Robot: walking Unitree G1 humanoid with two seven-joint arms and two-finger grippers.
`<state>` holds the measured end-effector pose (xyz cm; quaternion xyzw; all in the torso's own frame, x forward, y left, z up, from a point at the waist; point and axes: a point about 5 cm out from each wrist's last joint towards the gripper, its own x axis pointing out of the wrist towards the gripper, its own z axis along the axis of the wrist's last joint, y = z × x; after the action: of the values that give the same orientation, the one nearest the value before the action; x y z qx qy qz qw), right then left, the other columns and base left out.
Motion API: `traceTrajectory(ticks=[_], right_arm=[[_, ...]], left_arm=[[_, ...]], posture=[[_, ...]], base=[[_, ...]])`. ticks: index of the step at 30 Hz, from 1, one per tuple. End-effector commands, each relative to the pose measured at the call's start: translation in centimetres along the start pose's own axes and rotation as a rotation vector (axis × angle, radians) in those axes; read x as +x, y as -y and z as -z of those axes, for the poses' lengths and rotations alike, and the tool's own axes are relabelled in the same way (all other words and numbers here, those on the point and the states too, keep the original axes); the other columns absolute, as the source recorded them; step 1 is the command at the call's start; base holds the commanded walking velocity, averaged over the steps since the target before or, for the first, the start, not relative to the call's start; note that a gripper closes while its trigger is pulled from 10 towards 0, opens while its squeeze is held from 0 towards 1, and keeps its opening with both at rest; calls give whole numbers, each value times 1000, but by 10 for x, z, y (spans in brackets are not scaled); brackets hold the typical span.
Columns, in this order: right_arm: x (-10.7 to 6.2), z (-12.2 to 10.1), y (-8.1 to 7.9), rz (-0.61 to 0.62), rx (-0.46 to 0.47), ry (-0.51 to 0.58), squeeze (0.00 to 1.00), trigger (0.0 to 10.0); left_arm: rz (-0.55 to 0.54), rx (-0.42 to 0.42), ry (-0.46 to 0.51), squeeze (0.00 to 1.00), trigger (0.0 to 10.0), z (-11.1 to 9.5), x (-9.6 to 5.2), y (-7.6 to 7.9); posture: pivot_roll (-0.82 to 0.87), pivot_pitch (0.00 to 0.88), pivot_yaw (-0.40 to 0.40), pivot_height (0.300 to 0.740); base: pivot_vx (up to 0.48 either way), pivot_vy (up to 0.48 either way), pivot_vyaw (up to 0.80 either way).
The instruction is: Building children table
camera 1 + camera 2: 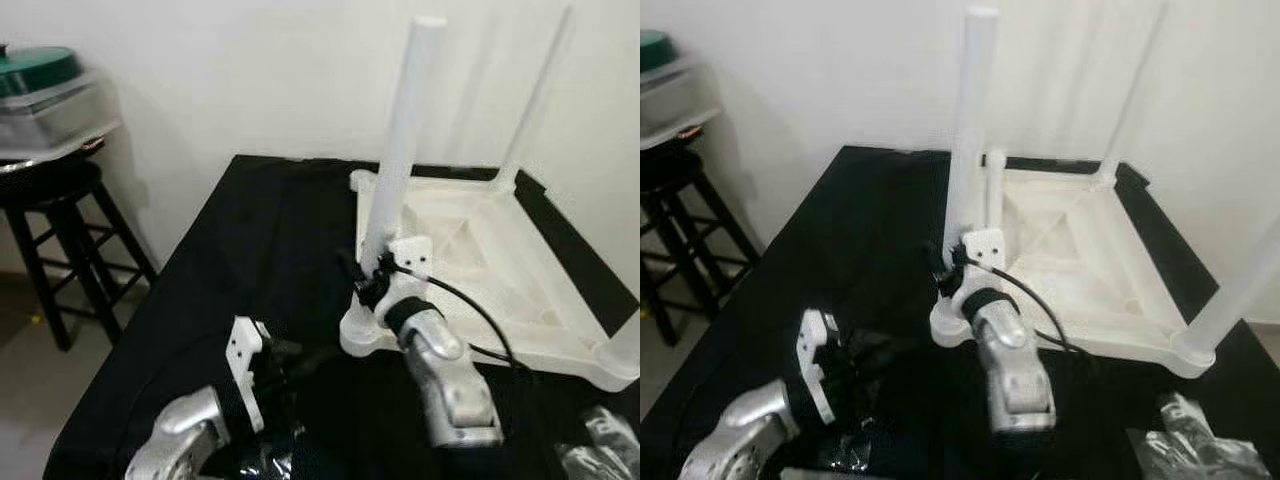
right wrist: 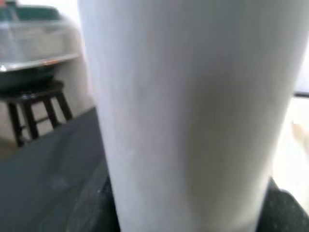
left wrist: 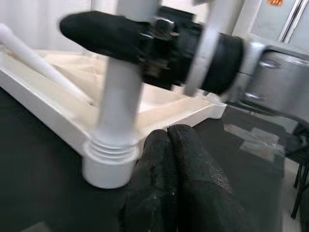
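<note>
On the black-covered work table (image 1: 230,250) sits the white plastic kids' table top (image 1: 480,250), flipped upside down so the ribbed underside faces up, close to the wall. Judging by the look, it's hollow moulded plastic, so probably light and stiff, but smooth enough to slide around on that cloth if you push sideways. I'd brace it at a corner socket, not on the thin ribs.

Next biggest: the legs. The near-corner leg (image 1: 400,140) stands upright in its socket (image 1: 362,338), a plain white round tube with a threaded collar at the bottom (the left wrist view shows the ridges nicely). Another leg (image 1: 535,100) is up at the far corner, and there's one at the near right corner (image 1: 1240,285) too. A smooth tube like that is slippery, so gripping low near the collar looks like the best bet for twisting without wobble.

The right gripper (image 1: 372,280) has its fingers clamped around the lower part of that near-corner leg, just above the socket. The left gripper (image 3: 176,159) hangs low near the table's front edge, fingers pressed together with nothing between them, pointing at the socket.

Small stuff: crinkly plastic bags (image 1: 1190,440) at the front right corner.
</note>
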<state>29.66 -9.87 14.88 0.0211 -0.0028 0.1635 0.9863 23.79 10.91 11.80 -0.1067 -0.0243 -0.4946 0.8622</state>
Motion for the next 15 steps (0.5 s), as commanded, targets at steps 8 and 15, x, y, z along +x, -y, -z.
traceTrajectory(ticks=[8,15], right_arm=[[1,33,-9,-126,-31,-170,0,0],[5,12,-12,-258,86,-114,1000,10000]], left_arm=[[13,1,-7,0,10000,0,3,-1],[5,1,1,0,10000,0,6,0]], posture=[[-44,0,-25,740],[-44,0,-20,740]], base=[[0,0,0],[0,0,0]])
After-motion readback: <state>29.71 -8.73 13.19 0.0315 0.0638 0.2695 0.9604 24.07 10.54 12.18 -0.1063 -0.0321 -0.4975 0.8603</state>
